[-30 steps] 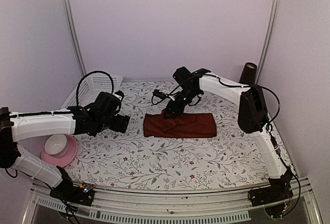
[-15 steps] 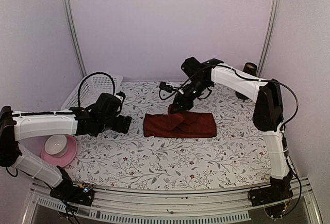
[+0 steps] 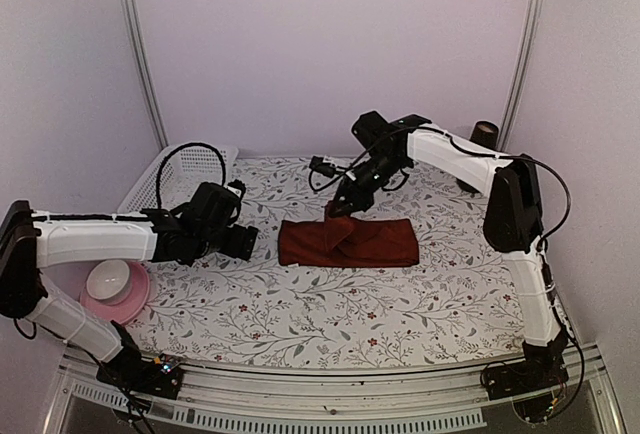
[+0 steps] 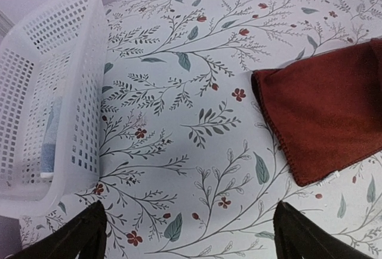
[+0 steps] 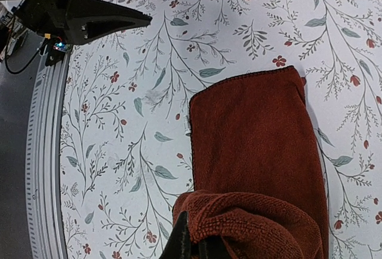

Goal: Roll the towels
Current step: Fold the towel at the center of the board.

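My right gripper, fingers pressed together, pinched a raised fold of the maroon towel, which lay on the floral tablecloth with its long axis running left to right. The fold stood at the towel's far edge, left of its middle. My left gripper hovered spread and empty just off the towel's left end. Farther left of the towel sat a white lattice basket; a pale blue shape showed through its wall, too little to name.
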Controlling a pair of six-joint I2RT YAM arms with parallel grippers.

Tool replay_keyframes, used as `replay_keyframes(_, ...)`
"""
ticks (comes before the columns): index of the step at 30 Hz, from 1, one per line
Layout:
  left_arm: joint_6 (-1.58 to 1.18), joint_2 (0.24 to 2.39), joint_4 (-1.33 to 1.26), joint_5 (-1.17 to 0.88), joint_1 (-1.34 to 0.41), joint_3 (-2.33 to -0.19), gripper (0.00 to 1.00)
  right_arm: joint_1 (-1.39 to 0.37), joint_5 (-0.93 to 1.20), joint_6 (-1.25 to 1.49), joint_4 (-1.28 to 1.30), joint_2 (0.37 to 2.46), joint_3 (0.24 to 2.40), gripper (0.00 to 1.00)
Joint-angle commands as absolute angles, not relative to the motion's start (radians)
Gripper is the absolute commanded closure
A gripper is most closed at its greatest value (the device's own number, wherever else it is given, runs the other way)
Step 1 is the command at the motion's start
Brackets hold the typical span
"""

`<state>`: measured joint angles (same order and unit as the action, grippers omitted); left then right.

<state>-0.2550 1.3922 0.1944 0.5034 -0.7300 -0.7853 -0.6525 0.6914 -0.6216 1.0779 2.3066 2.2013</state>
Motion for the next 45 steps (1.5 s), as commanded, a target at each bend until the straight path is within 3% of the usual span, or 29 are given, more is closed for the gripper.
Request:
replay_keyframes(1,-0.259,1.405,0.165,0.494,-0.716,-0.773,0.03,-0.681,0.721,-0.627,1.084,2.401,2.285,0.97)
replay_keyframes(7,-0.261,1.405,0.15,0.496,-0.708,-0.767,0.03,-0.703,0.711,-0.594,1.028,2.467,2.33,0.97)
replay_keyframes(12,-0.263,1.421,0.138,0.502,-0.704,-0.764,0.03,-0.719,0.733,-0.552,0.956,2.503,2.331,0.88)
replay_keyframes(14,-0.271,1.429,0.128,0.503,-0.7,-0.76,0.03,-0.733,0.742,-0.544,0.927,2.512,2.33,0.71)
replay_keyframes(18,-0.289,1.447,0.101,0.504,-0.695,-0.747,0.03,-0.749,0.748,-0.517,0.86,2.501,2.339,0.49)
replay_keyframes(23,-0.277,1.481,0.079,0.482,-0.694,-0.762,0.03,-0.729,0.618,-0.488,0.844,2.421,2.328,0.38)
replay_keyframes(29,-0.198,1.535,0.065,0.359,-0.659,-0.886,0.03,-0.605,0.494,-0.591,0.838,2.139,2.0,0.35)
replay_keyframes(35,-0.137,1.633,-0.04,-0.098,-0.533,-1.06,0.03,-0.453,0.484,-0.716,0.822,1.896,1.62,0.35)
replay_keyframes(41,-0.043,1.939,0.086,-0.402,-0.493,-1.366,0.11,-0.395,0.489,-0.767,0.802,1.82,1.451,0.35)
replay_keyframes(45,-0.04,2.1,0.106,-0.458,-0.484,-1.45,0.17,-0.384,0.47,-0.786,0.78,1.823,1.399,0.35)
